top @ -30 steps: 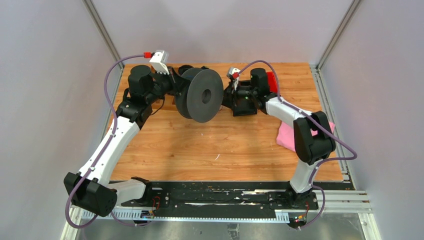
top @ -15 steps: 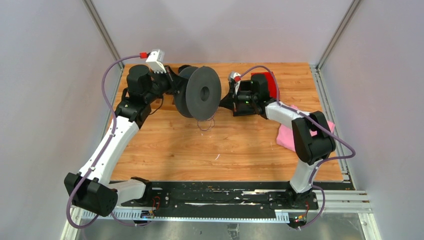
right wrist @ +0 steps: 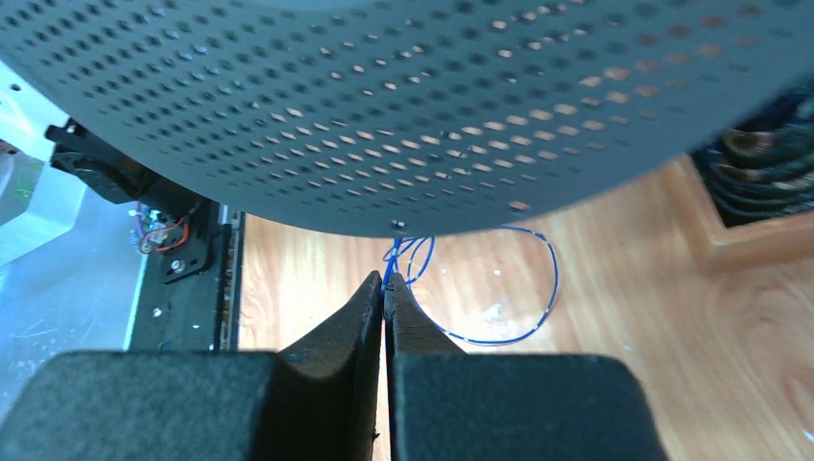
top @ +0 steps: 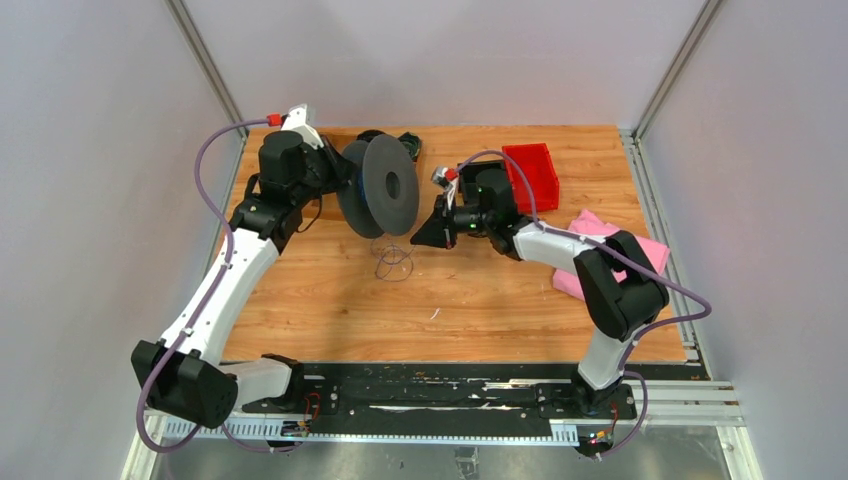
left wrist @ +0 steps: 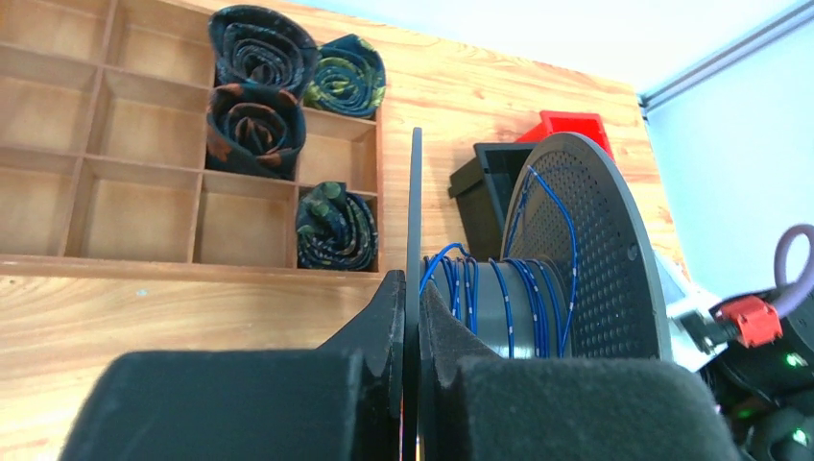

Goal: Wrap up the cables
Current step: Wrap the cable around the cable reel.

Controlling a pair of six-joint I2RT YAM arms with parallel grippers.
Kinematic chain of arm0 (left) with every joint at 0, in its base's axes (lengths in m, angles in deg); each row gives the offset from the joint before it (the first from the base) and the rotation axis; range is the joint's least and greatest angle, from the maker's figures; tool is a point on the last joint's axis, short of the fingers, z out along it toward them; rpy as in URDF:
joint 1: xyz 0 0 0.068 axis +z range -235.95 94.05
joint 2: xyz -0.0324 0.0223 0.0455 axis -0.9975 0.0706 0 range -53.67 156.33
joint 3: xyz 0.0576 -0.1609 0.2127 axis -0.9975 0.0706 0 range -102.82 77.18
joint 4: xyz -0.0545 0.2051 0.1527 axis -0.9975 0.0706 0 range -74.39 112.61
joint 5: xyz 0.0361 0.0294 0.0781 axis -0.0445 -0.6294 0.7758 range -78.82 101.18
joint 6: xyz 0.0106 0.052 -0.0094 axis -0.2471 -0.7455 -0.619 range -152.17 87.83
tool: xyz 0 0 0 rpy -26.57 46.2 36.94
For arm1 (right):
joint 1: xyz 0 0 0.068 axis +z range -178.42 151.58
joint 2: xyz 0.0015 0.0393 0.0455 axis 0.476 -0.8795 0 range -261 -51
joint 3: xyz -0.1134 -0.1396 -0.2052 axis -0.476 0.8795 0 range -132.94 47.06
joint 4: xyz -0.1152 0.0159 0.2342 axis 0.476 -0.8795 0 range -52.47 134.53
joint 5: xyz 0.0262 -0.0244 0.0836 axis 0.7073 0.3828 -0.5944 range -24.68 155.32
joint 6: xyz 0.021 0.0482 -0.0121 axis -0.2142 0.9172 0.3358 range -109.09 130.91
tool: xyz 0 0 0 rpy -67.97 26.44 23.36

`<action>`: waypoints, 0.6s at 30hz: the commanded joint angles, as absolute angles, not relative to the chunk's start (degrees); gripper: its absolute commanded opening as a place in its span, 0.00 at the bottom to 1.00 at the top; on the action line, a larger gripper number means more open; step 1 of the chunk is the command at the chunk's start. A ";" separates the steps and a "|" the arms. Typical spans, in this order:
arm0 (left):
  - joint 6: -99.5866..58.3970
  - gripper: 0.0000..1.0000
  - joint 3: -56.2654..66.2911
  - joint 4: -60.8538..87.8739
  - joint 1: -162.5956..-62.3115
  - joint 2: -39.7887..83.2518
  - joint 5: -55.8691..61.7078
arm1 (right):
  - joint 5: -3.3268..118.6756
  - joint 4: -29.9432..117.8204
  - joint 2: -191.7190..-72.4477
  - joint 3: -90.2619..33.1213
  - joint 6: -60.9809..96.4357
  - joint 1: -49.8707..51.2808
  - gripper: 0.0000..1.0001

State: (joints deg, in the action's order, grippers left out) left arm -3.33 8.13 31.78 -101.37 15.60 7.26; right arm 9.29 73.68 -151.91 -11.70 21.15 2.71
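Observation:
A big grey spool (top: 385,195) is held off the table at the back centre, on edge. My left gripper (top: 345,175) is shut on the spool's thin left flange (left wrist: 416,192); the pads (left wrist: 389,307) clamp it from both sides. The dark blue cable (left wrist: 509,298) lies in loose turns round the hub. My right gripper (top: 430,230) sits just right of the spool, below its perforated flange (right wrist: 384,106). It (right wrist: 385,283) is shut on the cable. Loose cable loops (top: 393,260) hang in the air under the spool and also show in the right wrist view (right wrist: 538,288).
A wooden compartment tray (left wrist: 144,173) behind the spool holds several rolled dark bundles (left wrist: 254,115). A black bin (left wrist: 485,187) and a red bin (top: 530,175) stand at the back right. A pink cloth (top: 592,222) lies at the right, under the right arm.
The left gripper has moved the spool left and turned it. The right gripper has moved left and lower. Loose cable loops now hang in the air under the spool.

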 commanded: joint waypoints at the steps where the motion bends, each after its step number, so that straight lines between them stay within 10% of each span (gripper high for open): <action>1: -1.41 0.00 6.23 28.97 -100.34 15.49 12.52 | 9.62 75.85 -151.56 -10.82 25.50 6.39 0.02; 18: -10.79 0.00 8.42 26.00 -100.65 14.58 21.79 | 8.49 72.15 -150.62 -15.21 33.12 13.97 0.03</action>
